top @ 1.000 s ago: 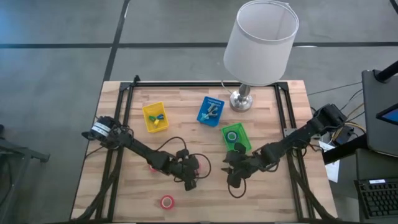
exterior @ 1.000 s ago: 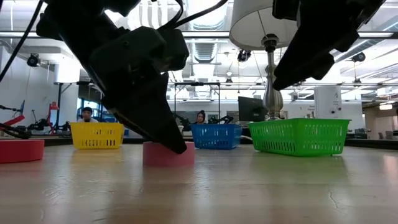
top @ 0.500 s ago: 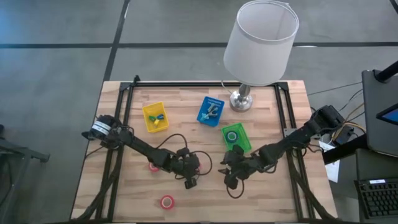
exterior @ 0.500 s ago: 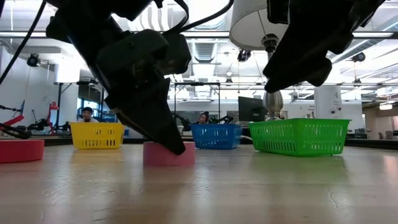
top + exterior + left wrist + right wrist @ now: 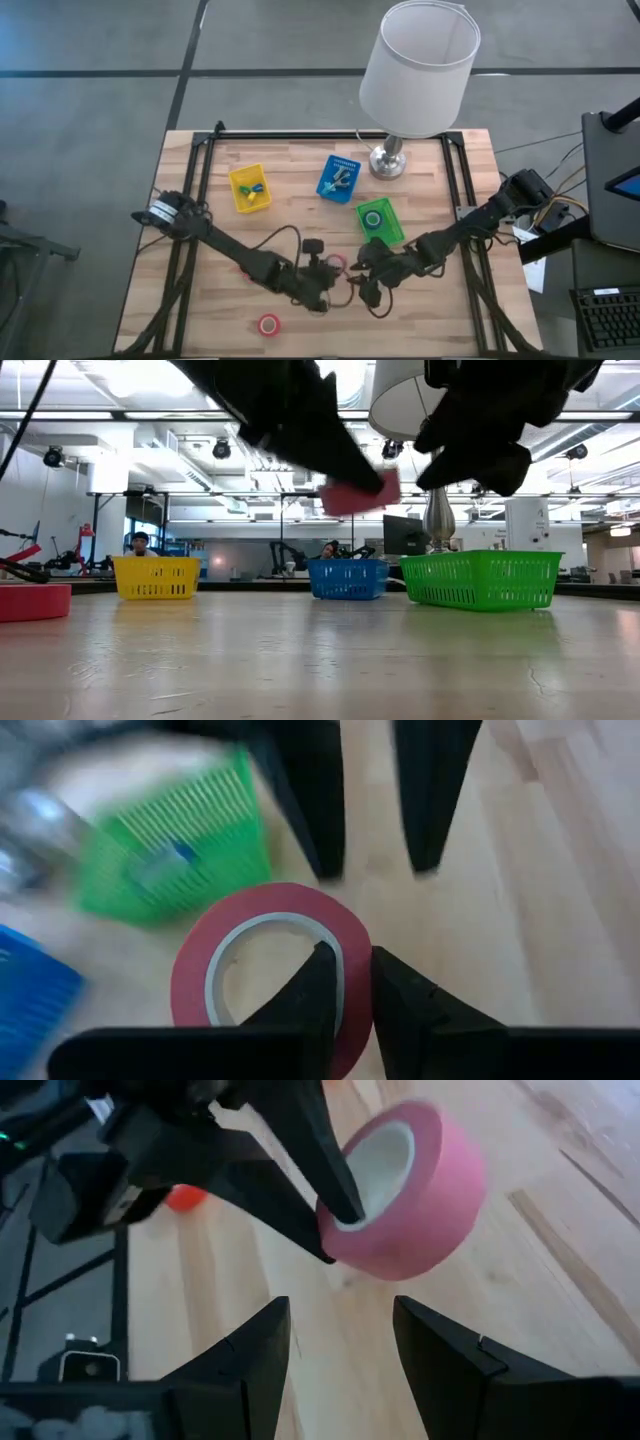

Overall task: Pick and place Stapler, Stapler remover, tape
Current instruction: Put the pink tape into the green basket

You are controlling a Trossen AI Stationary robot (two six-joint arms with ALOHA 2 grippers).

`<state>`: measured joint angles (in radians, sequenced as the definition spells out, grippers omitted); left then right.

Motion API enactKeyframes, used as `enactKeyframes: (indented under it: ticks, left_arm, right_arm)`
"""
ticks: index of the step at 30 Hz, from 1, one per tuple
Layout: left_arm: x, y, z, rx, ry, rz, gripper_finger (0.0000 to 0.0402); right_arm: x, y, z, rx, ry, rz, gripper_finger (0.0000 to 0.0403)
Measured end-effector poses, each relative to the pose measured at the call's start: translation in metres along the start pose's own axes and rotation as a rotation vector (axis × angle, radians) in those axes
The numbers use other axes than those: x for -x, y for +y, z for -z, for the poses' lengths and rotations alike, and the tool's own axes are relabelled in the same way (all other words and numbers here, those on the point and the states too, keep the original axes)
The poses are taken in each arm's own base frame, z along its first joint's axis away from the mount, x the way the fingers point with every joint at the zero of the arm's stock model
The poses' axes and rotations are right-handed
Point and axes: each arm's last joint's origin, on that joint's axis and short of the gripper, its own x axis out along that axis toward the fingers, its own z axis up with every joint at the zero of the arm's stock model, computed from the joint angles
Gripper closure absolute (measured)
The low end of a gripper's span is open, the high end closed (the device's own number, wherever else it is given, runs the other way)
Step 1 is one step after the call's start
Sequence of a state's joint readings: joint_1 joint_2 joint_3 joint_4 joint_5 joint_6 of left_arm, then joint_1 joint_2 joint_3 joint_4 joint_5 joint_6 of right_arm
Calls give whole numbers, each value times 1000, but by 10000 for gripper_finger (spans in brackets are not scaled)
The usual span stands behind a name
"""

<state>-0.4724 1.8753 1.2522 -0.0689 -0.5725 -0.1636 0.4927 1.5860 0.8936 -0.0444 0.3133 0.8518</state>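
Observation:
A pink-red tape roll (image 5: 336,263) with a white core hangs in the air near the table's middle front, and my left gripper (image 5: 324,270) is shut on it. In the low view the roll (image 5: 360,491) is well above the tabletop. My right gripper (image 5: 362,283) stands open just to the roll's right, its fingers (image 5: 258,1350) pointing at the roll (image 5: 415,1190) without touching it. A second red roll (image 5: 268,323) lies flat near the front edge. My left gripper (image 5: 352,962) pinches the roll's wall (image 5: 352,935), one finger inside the ring and one outside. The fingers (image 5: 330,445) slant down from the table's left. The roll is lifted clear of the table and slightly tilted.
A yellow tray (image 5: 249,188), a blue tray (image 5: 339,178) and a green tray (image 5: 379,220) stand across the middle of the table. A lamp with a white shade (image 5: 418,65) stands on its base (image 5: 387,160) at the back right. Bare wood lies in front.
My left gripper has shut on the pink-red roll, which lay flat on the table, and has lifted it clear, carrying it up and toward the table's right, close to my right gripper.

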Motion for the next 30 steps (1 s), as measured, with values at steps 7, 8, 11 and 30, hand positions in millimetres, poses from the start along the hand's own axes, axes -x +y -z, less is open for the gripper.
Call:
enactKeyframes:
  ticks: [7, 8, 11, 30]
  left_arm:
    - [20, -20, -9, -144, -82, -174, 353]
    - [21, -21, -9, -133, -88, -178, 353]
    - [24, -24, -9, -122, -99, -195, 353]
    - [31, -33, -13, -141, -155, -211, 353]
  right_arm:
    - [2, 8, -10, 94, -123, -45, 229]
    - [2, 9, -11, 106, -134, -54, 229]
    - [3, 12, -14, 130, -171, -83, 229]
    - [5, 14, -20, 137, -261, -58, 229]
